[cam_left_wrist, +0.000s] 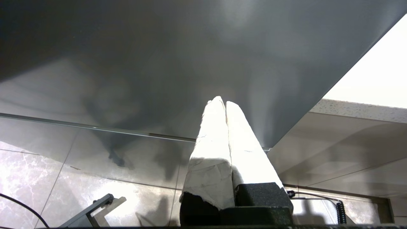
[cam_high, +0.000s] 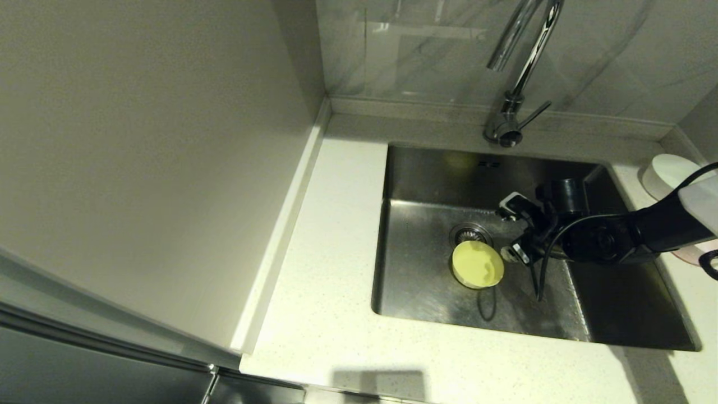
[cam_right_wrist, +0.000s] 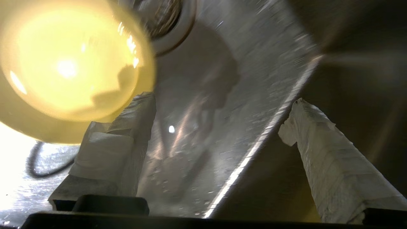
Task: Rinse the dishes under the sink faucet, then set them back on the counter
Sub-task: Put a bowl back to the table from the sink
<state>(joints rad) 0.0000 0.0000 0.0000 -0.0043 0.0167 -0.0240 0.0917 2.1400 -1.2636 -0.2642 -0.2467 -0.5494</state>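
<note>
One yellow bowl on the sink floor by the drain, tilted, mouth facing up toward me; round, no long axis. Right gripper spread wide, empty, just beside it. Left wrist: left gripper clenched, parked. Right wrist: bowl off-centre, so I'd straddle its rim before closing.

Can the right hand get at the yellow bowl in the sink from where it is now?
Probably yes. The right hand hangs open inside the sink, just beside the yellow bowl, which lies by the drain. Nothing stands between them.
</note>
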